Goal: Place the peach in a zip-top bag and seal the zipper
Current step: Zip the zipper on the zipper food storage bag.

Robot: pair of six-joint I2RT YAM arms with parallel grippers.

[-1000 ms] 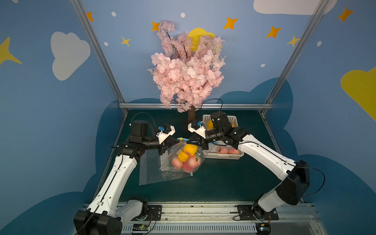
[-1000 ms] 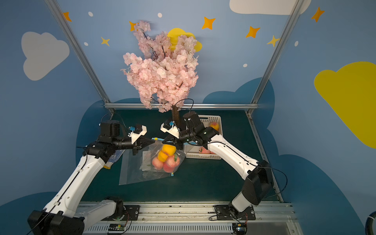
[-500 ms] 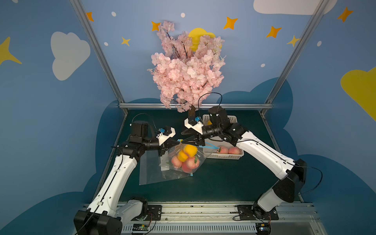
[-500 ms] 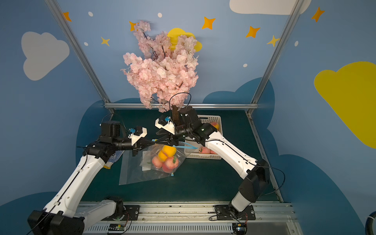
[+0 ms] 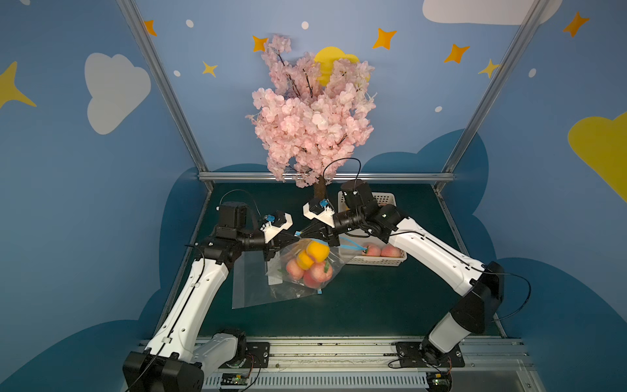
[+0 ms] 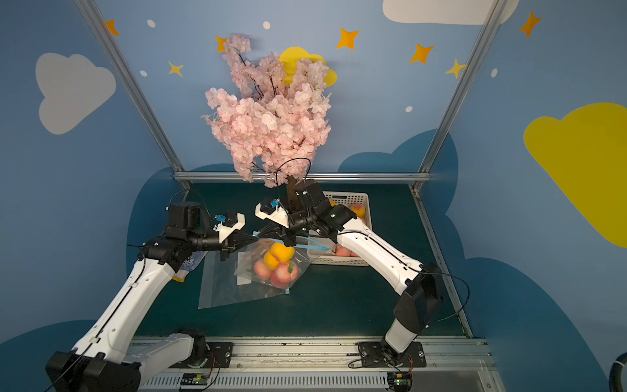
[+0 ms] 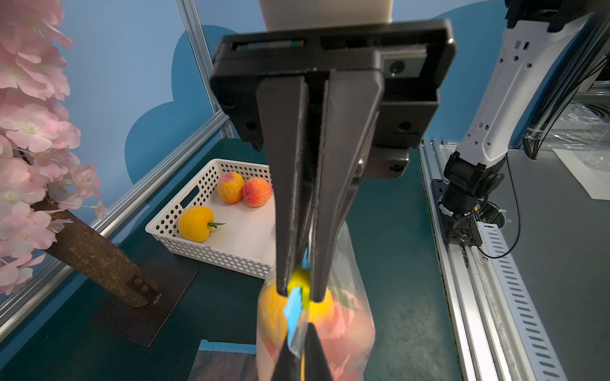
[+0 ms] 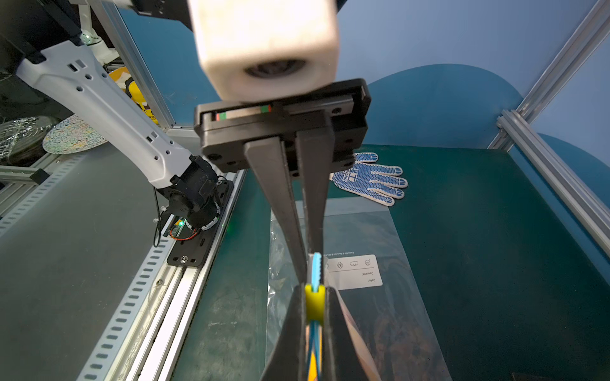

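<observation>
A clear zip-top bag hangs above the table between both grippers, with peaches and yellow fruit inside. My left gripper is shut on the end of the bag's blue zipper strip. My right gripper meets it tip to tip and is shut on the yellow slider, which shows between its fingers in the left wrist view. The rest of the blue strip trails toward the basket. In a top view the bag hangs the same way.
A white perforated basket with more peaches and a yellow fruit sits behind the right arm. A second, empty bag lies flat under the hanging one. A dotted glove lies at the left. The blossom tree's trunk stands on a base plate at the back.
My right gripper opened, rose, then came left along the zipper and shut on the slider right beside the left gripper's tips. The left arm and the bag have stayed almost still.
</observation>
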